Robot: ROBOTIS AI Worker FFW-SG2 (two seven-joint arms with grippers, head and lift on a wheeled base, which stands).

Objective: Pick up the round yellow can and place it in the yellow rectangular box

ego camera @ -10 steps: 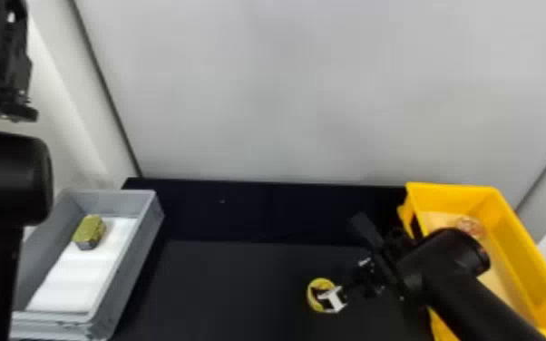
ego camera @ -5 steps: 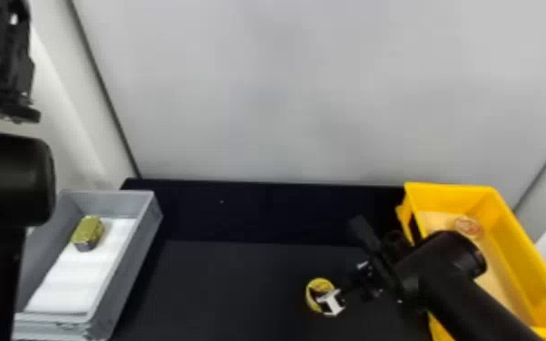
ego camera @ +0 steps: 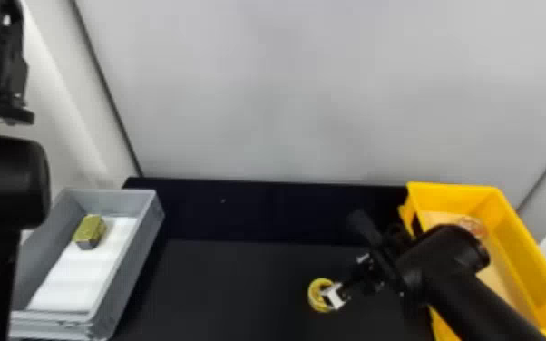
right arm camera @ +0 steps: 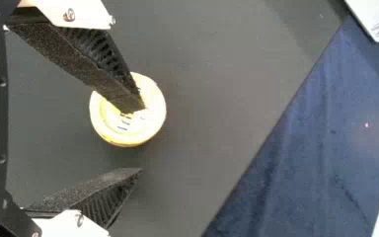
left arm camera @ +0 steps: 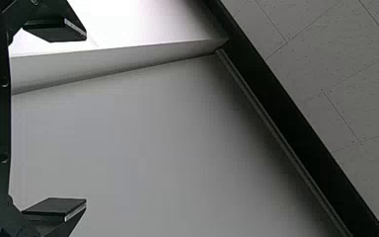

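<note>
- So the bench [ego camera: 240, 281] is a flat, matte dark top, with a darker strip [ego camera: 258, 213] along its far side. From the right wrist that strip looks bluish and kinda creased, like cloth.
- Behind it there's a big smooth pale grey wall [ego camera: 313, 99], with dark seams slanting at both sides.
- The left wrist view gets the ceiling [left arm camera: 350, 64] too, speckled tiles with thin joints, plus a black band where it meets the wall.
- The can [ego camera: 314, 300] is on the bench, nearer the yellow box [ego camera: 449, 188] than the grey box [ego camera: 146, 240]. It's squat and round, yellow with a pale shiny top.
- Right gripper [ego camera: 338, 283] is at the can with its fingers apart: one overlaps the lid, the other is just beside the can. Can't tell if the first one touches.
- Left gripper [ego camera: 2, 68] is up high on the left, fingers wide apart, nothing between them.
- Yellow box looks like glossy plastic, straight-sided, with a reddish see-through round thing [ego camera: 472, 224] on its pale bottom.
- Grey box holds a white sheet [ego camera: 70, 283] and a chunky olive-yellow block [ego camera: 90, 230] with angled corners.
</note>
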